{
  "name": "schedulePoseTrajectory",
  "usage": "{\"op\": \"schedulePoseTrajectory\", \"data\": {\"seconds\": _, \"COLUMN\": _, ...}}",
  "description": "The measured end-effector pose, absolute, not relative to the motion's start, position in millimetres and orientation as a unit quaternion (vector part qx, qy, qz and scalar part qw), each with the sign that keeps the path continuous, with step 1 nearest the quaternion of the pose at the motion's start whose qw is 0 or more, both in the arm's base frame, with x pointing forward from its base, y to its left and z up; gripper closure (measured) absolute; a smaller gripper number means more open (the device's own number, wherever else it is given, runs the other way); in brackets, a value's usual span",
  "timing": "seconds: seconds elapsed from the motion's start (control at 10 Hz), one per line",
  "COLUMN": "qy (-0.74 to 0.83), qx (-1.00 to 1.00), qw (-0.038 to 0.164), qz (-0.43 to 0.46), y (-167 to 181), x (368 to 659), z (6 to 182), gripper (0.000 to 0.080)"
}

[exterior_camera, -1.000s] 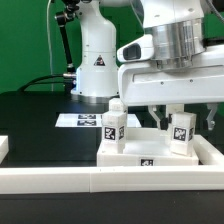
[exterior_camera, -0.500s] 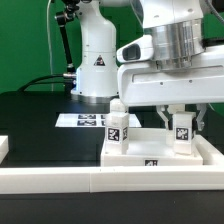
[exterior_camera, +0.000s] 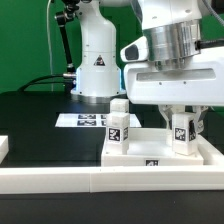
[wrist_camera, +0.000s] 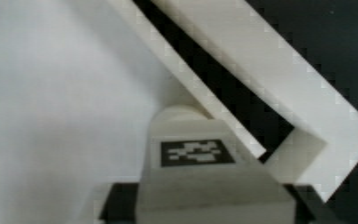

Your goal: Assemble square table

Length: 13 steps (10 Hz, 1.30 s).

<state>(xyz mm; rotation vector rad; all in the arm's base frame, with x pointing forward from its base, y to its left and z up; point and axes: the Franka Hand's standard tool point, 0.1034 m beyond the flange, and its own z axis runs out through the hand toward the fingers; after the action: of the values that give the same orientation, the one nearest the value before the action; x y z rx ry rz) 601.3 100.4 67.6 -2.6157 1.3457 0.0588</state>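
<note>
Scene: a black counter [exterior_camera: 40, 115] with a white robot arm base standing at its far edge and a long white rail [exterior_camera: 60, 181] along its near edge

Tabletop: the square table top [exterior_camera: 205, 152], white with a raised rim, lies flat near the counter's near edge, toward the exterior view's right, just behind the rail

Standing leg: one small white leg [exterior_camera: 118, 125] with a black-and-white tag stands upright on the top's corner toward the exterior view's left, with nothing gripping it

Held leg: a second tagged leg [exterior_camera: 182, 131] stands upright on the top toward the exterior view's right, directly under the arm

Tool: the tool [exterior_camera: 181, 118] reaches straight down over the second leg, one finger on each side, and appears to pinch it; the wrist view shows the tagged face of this leg [wrist_camera: 201, 150] up close between dark finger tips

Marker board: the marker board [exterior_camera: 84, 120] lies flat on the counter behind the tabletop, well apart from the tool

Contact: whether the held leg is fully seated in the top cannot be told from these views

Risk: if the leg is not seated or is slightly tilted, letting go could tip it over; twisting or pushing could drag the whole top against the rail

Second risk: the free leg stands nearby, so a sideways sweep of the arm could knock it down
</note>
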Motion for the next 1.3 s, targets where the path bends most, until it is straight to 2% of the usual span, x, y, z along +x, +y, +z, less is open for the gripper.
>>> {"op": "schedulePoseTrajectory", "data": {"seconds": 0.4, "qy": 0.624, "qx": -0.774, "qw": 0.107, "qz": 0.020, "y": 112, "x": 605, "z": 67.0, "gripper": 0.0509}}
{"op": "schedulePoseTrajectory", "data": {"seconds": 0.9, "qy": 0.776, "qx": -0.619, "qw": 0.106, "qz": 0.048, "y": 122, "x": 603, "z": 66.8, "gripper": 0.0509}}
{"op": "schedulePoseTrajectory", "data": {"seconds": 1.3, "qy": 0.850, "qx": -0.511, "qw": 0.106, "qz": 0.065, "y": 119, "x": 604, "z": 66.6, "gripper": 0.0509}}
